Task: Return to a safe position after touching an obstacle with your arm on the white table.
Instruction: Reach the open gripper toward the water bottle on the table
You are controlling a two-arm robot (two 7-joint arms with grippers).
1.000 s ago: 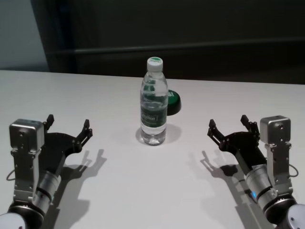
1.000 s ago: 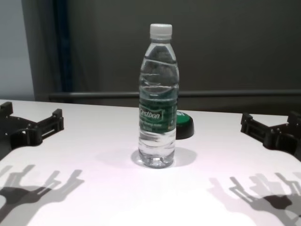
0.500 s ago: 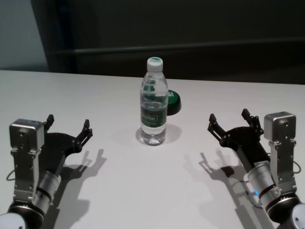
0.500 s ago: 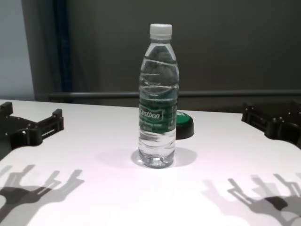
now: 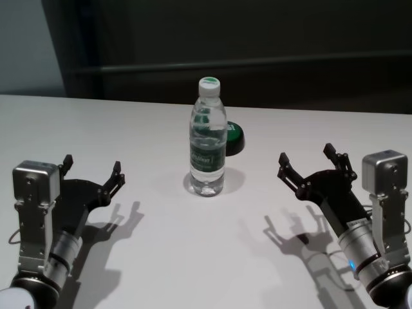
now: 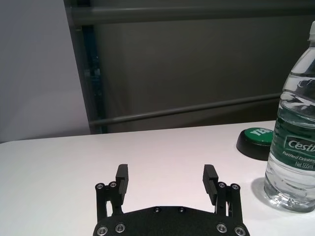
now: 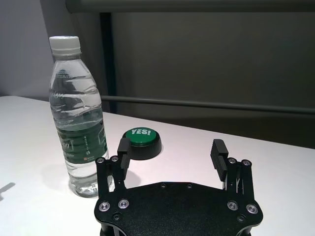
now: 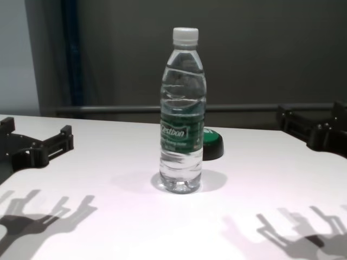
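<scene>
The white table [image 5: 129,122] carries our obstacle, the water bottle [image 5: 208,138], upright at its centre with a green push-button [image 5: 234,136] just behind. Our right gripper [image 5: 310,167] hangs raised beside it, fingers spread wide and empty, apart from the bottle; our left gripper [image 5: 91,170], equally wide, sits parked well clear

A broad white table [image 5: 141,257] carries an upright clear water bottle [image 5: 208,138] near its middle. Just behind the bottle sits a low green push-button [image 5: 234,136] on a black base.
</scene>
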